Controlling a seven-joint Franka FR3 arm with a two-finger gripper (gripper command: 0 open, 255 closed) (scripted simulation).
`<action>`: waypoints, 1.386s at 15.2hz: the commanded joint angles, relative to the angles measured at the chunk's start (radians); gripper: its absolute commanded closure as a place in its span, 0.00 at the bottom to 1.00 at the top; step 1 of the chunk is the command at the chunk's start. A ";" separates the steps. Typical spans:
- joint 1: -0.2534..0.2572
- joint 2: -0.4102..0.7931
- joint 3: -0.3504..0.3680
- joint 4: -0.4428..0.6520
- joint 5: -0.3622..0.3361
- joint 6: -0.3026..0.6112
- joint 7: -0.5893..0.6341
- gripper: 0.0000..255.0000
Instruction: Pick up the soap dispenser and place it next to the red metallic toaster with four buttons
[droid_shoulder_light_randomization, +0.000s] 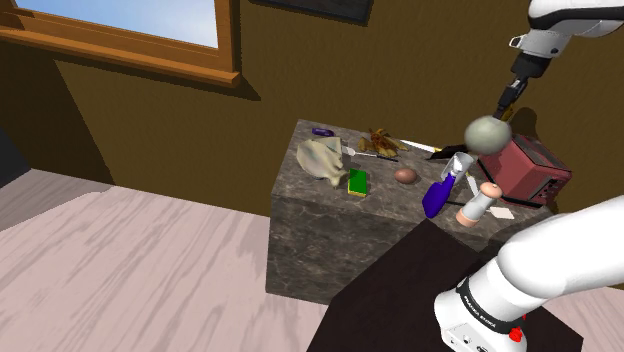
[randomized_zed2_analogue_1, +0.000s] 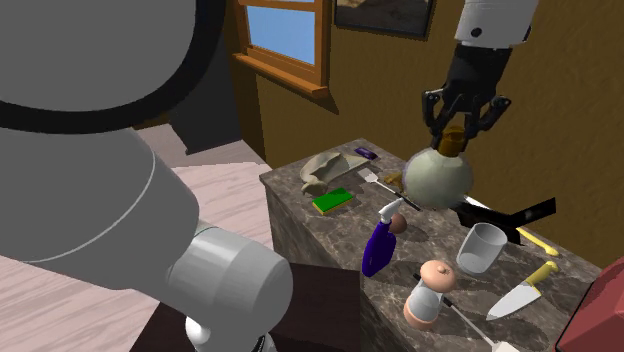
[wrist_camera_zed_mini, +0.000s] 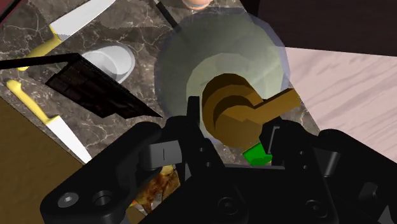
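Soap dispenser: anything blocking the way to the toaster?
Nothing in the air: the gripper holds the soap dispenser above the counter. Down by the red toaster sit a yellow-handled knife and a glass, which may crowd the landing spot.

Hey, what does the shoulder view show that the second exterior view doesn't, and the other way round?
Shoulder view alone: the red toaster nearly whole, front panel included; the other view catches just a red corner of it. Second exterior view alone: the brown pump atop the soap dispenser, clasped in the gripper, and a yellow knife handle. Both: the dispenser hanging from the gripper above the counter, the purple spray bottle, the green sponge and the crumpled cloth.
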 joint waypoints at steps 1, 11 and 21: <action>-0.019 -0.004 -0.034 0.006 -0.015 -0.002 -0.051 1.00; -0.087 0.052 -0.225 0.088 -0.042 0.005 -0.313 1.00; -0.148 0.316 -0.494 0.282 0.126 0.024 -0.687 1.00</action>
